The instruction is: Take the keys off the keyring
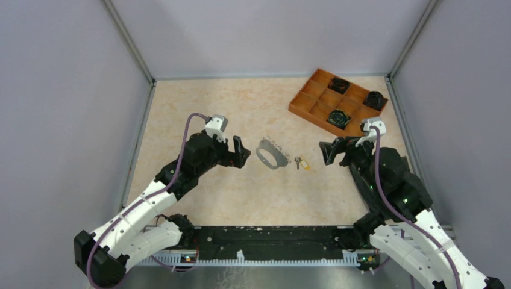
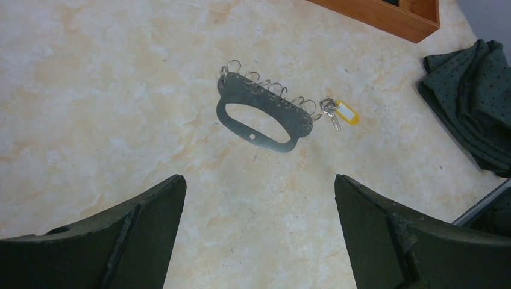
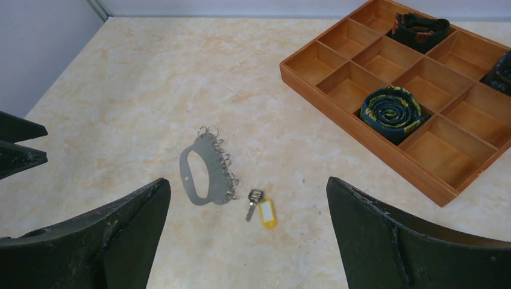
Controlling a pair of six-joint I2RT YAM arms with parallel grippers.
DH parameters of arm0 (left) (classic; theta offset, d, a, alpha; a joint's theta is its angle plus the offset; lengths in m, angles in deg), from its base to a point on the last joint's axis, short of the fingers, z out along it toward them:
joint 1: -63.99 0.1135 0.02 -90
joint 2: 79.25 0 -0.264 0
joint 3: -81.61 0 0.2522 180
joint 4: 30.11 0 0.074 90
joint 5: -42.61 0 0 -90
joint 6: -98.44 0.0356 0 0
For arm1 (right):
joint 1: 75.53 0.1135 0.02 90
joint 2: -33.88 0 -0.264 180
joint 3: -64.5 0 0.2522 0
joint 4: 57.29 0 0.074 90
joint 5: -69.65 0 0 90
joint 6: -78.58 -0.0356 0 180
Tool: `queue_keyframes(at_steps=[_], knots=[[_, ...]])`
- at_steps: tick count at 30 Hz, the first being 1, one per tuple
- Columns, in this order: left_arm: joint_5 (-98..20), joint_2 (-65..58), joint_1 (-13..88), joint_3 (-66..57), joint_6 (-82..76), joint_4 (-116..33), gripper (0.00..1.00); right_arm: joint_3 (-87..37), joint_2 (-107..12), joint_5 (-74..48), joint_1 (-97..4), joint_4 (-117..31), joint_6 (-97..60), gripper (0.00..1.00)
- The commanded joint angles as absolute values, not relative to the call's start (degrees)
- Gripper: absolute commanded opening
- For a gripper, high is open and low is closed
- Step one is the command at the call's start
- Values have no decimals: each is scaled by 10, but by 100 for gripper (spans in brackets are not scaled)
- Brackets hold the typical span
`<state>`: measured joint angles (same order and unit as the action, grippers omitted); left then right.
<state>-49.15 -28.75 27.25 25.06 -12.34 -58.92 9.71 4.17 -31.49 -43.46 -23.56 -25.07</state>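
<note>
The grey D-shaped keyring [image 1: 271, 155] lies flat on the table, small wire loops along one edge; it also shows in the left wrist view [image 2: 262, 112] and the right wrist view [image 3: 205, 170]. The keys [image 1: 301, 162], a small metal key with a yellow tag, lie on the table just right of it, apart from its plate [image 2: 338, 112] [image 3: 259, 206]. My left gripper [image 1: 240, 152] is open and empty, left of the keyring [image 2: 259, 192]. My right gripper [image 1: 328, 153] is open and empty, right of the keys [image 3: 248, 198].
An orange compartment tray [image 1: 301, 105] stands at the back right, holding coiled dark items [image 3: 390, 111]. Grey walls close in the table on three sides. In the left wrist view a dark folded cloth shows at the right.
</note>
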Motion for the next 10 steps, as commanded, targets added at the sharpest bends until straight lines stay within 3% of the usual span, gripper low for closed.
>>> queue_keyframes(at_steps=[1,10], knots=[[-480,-293,275,245,-113,-581,99,80,48,-322,-440,-246,-247,99],[-478,-296,275,246,-112,-580,99,80,49,-323,-440,-247,-246,99]])
